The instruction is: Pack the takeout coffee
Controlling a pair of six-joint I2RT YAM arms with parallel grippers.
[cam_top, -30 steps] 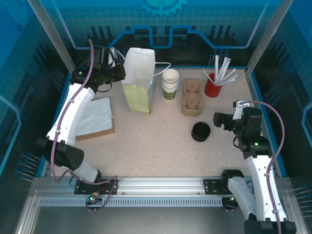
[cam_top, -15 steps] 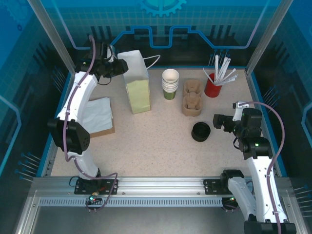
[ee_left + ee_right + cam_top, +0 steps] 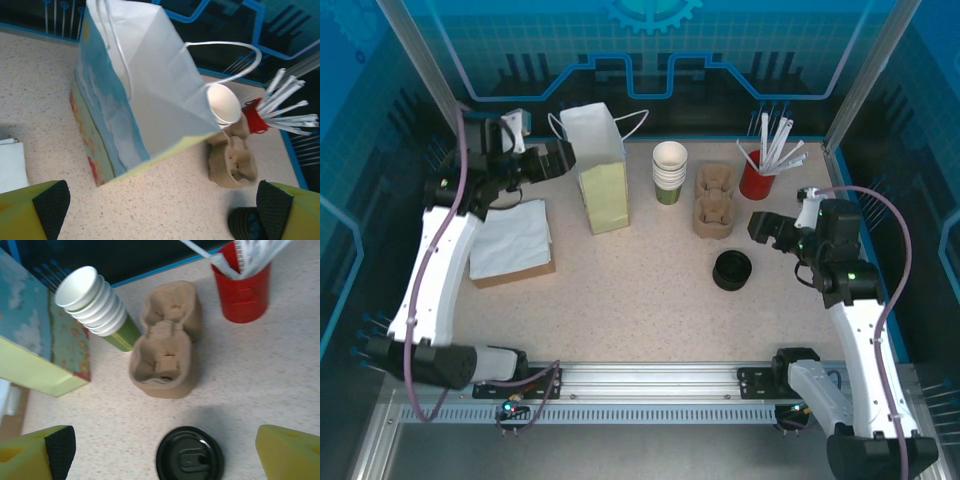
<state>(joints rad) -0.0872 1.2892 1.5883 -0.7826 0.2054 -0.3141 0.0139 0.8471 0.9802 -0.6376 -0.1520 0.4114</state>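
Nearest, right of centre in the overhead view, a squat stack of round black plastic lids (image 3: 732,270) stands on the speckled beige tabletop (image 3: 640,310). Just up and right of it the right gripper (image 3: 763,227) hovers with its jaws spread wide, empty. At left lies a pale folded sheet on brown card (image 3: 510,240). Further up stand a brown moulded-pulp cup carrier (image 3: 713,200), a nested stack of white-and-green paper cups (image 3: 669,170) and a red cup of white straws (image 3: 757,180). An upright white paper bag with string handles (image 3: 600,165) stands left of the cups. The left gripper (image 3: 560,160) is close to its left side, jaws wide apart, holding nothing. The bag's inside is hidden, so I cannot tell where the lidded olive-green coffee cup is.
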